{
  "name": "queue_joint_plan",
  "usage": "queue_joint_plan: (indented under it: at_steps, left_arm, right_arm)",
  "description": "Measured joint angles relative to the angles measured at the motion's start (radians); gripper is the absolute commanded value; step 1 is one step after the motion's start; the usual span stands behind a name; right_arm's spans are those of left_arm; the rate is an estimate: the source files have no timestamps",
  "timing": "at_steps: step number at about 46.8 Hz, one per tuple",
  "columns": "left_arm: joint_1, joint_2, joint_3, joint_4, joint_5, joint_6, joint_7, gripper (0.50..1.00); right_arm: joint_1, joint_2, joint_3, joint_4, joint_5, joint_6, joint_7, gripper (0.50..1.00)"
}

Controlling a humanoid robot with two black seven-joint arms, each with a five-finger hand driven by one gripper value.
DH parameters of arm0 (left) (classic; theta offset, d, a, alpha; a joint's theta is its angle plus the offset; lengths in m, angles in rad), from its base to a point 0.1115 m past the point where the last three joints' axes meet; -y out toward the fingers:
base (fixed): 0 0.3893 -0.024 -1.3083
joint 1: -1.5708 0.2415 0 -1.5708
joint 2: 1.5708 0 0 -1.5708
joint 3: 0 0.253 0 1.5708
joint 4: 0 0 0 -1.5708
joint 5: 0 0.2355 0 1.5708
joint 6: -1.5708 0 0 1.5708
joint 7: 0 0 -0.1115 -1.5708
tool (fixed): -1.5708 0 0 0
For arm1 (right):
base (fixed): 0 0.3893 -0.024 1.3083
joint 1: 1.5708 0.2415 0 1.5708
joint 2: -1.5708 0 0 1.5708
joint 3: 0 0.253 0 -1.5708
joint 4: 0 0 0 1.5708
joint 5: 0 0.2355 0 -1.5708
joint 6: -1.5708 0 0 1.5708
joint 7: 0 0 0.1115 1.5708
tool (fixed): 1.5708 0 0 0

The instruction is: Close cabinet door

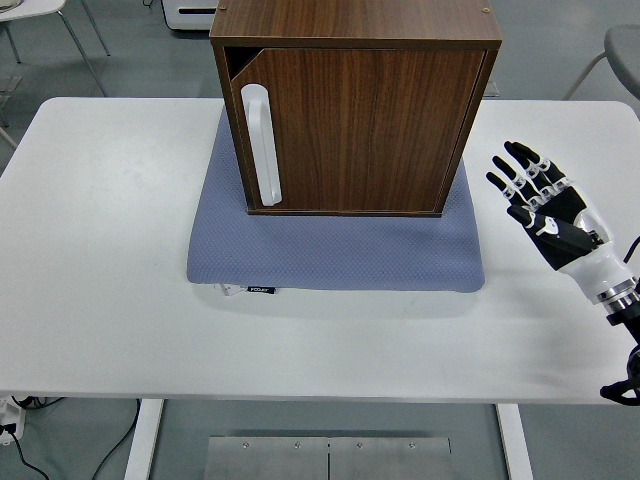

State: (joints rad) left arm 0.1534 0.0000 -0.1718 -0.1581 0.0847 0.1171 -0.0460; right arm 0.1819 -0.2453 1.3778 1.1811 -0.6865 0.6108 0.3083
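A dark wooden cabinet [350, 100] stands on a blue-grey mat [330, 250] at the middle back of the white table. Its door [360, 130] lies flush in the frame, with a long white handle [262, 145] upright near the left edge. A small triangular notch shows at the door's top left corner. My right hand [535, 195] hovers over the table to the right of the cabinet, apart from it, fingers spread and holding nothing. The left arm does not show.
The mat's front edge reaches towards the table's middle, with a small label [260, 290] at its front left. Chairs [40, 30] stand on the floor behind the table at the far left and far right.
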Motion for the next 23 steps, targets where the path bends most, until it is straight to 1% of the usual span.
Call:
queue_joint_plan:
  at_steps: [14, 23]
  left_arm:
    - [0.0, 0.0, 0.0, 0.0, 0.0, 0.0, 0.0, 1.0]
    - [0.0, 0.0, 0.0, 0.0, 0.0, 0.0, 0.0, 1.0]
  right_arm:
    - [-0.001, -0.01, 0.017, -0.012, 0.013, 0.0, 0.0, 1.0]
    - [0.002, -0.016, 0.037, -0.048, 0.015, 0.0, 0.005, 1.0]
